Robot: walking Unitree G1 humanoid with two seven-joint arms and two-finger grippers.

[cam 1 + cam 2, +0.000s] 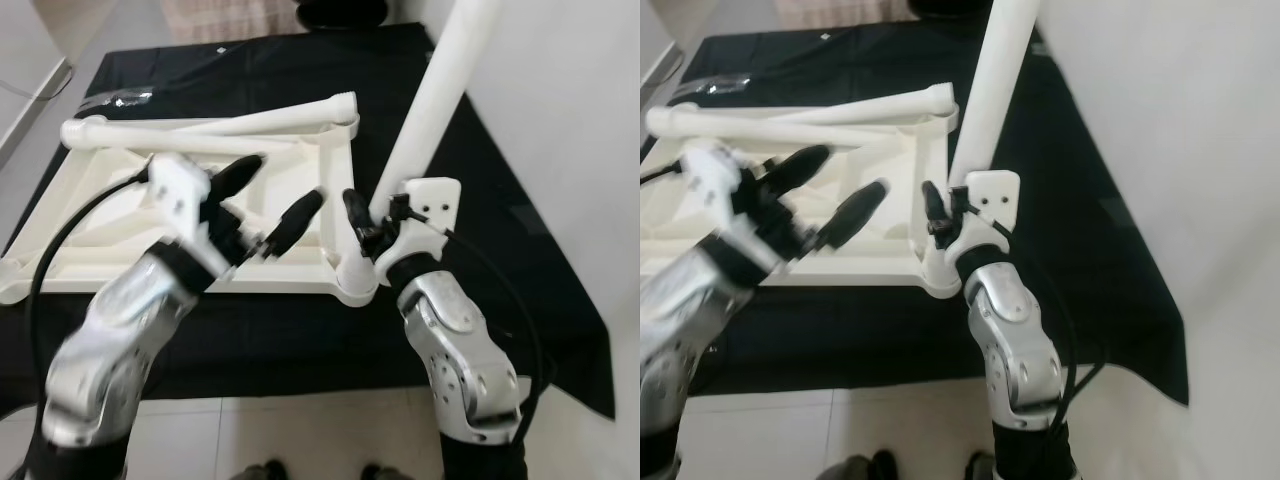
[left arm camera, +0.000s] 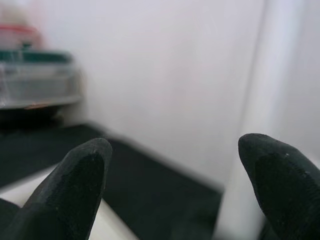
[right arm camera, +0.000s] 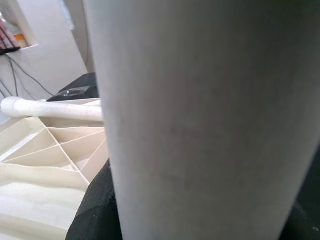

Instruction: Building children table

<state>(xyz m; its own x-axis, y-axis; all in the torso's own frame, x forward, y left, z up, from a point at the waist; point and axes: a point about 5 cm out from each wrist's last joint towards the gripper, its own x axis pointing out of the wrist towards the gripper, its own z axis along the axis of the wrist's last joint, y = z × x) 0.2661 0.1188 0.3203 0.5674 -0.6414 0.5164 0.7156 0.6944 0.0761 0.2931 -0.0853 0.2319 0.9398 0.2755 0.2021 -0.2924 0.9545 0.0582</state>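
One white leg (image 1: 430,105) stands in your right gripper (image 1: 372,222), clenched round its base, long axis tilted up and away over the near right corner socket (image 1: 355,275) of the upturned tabletop (image 1: 100,230). Your left gripper (image 1: 268,200) hovers released beside it; seating looks unfinished. Two loose legs (image 1: 200,135) lie across the ribbed underside.

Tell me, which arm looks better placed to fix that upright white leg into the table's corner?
The right. Its gripper is already shut on the leg, holding it upright at the corner of the upside-down tabletop. The left gripper hovers open over the tabletop, holding nothing.
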